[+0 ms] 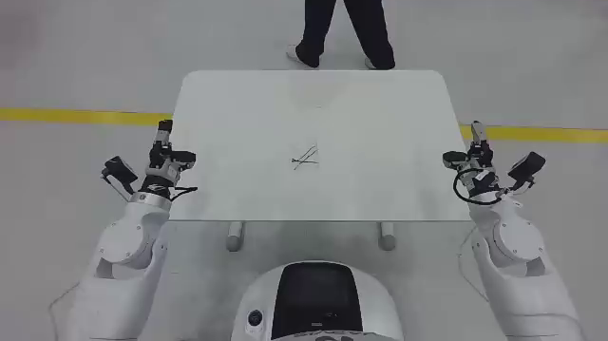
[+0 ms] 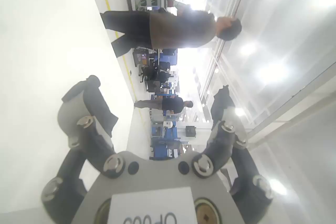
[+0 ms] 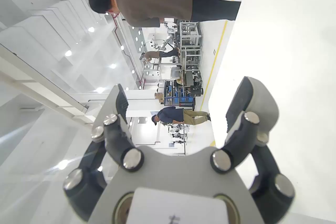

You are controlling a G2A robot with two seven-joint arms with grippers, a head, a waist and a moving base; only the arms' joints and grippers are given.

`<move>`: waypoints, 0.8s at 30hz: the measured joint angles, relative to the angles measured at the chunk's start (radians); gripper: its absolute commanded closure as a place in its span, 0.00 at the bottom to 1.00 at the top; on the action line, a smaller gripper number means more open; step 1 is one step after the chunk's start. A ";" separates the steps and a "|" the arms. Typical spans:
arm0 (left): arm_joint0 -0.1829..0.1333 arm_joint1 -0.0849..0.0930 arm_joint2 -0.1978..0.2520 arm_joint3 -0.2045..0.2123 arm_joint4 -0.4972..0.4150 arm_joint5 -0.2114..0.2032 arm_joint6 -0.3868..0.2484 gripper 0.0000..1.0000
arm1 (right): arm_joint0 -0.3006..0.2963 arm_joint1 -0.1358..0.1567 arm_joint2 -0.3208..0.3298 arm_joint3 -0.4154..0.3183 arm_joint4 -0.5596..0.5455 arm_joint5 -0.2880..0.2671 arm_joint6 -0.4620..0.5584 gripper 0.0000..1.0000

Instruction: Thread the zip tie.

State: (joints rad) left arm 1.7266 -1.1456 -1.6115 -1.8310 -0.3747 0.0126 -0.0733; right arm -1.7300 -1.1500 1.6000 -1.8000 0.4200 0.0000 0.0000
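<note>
Nearest to the robot, the left gripper (image 2: pixel 157 85) hangs at the table's left edge with its two fingers spread wide and nothing between them. The right gripper (image 3: pixel 182 85) hangs at the right edge in the same way, also spread and empty. In the top view the left gripper (image 1: pixel 165 134) stands at about 9 o'clock from the zip tie (image 1: pixel 305 158) and the right gripper (image 1: pixel 478 137) at about 3 o'clock, both well apart from it. The zip tie lies near the middle of the white table (image 1: pixel 380 104) as thin dark strands that cross. It is too small to tell the head from the tail. The task seems not yet started, so the step in hand is probably the first pick. Because the tie lies flat and thin, a gripper should come down low and pinch close to one end, leaving the tip free for the other. The top view gives the tie's place, while the wrist views give the finger opening plainly.
</note>
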 measured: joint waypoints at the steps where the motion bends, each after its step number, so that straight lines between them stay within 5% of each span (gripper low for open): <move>1: 0.002 0.002 -0.002 -0.007 0.021 0.015 -0.018 0.00 | 0.000 0.000 0.000 0.000 0.000 0.000 0.000 0.00; 12: 0.002 0.005 -0.007 -0.019 0.063 0.033 -0.033 0.00 | 0.000 0.000 0.000 0.000 0.000 0.000 0.000 0.00; 15: -0.026 0.010 -0.010 -0.033 0.110 0.045 -0.083 0.00 | 0.000 0.000 0.000 0.000 0.000 0.000 0.000 0.00; 21: -0.109 0.028 -0.015 -0.042 0.221 0.205 -0.273 0.00 | 0.000 0.000 0.000 0.000 0.000 0.000 0.000 0.00; 24: -0.117 0.029 -0.020 -0.041 0.241 0.215 -0.265 0.00 | 0.000 0.000 0.000 0.000 0.000 0.000 0.000 0.00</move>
State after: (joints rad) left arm 1.6098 -1.1162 -1.6310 -1.8721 -0.1341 0.2276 -0.3381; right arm -1.7300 -1.1500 1.6000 -1.8000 0.4200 0.0000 0.0000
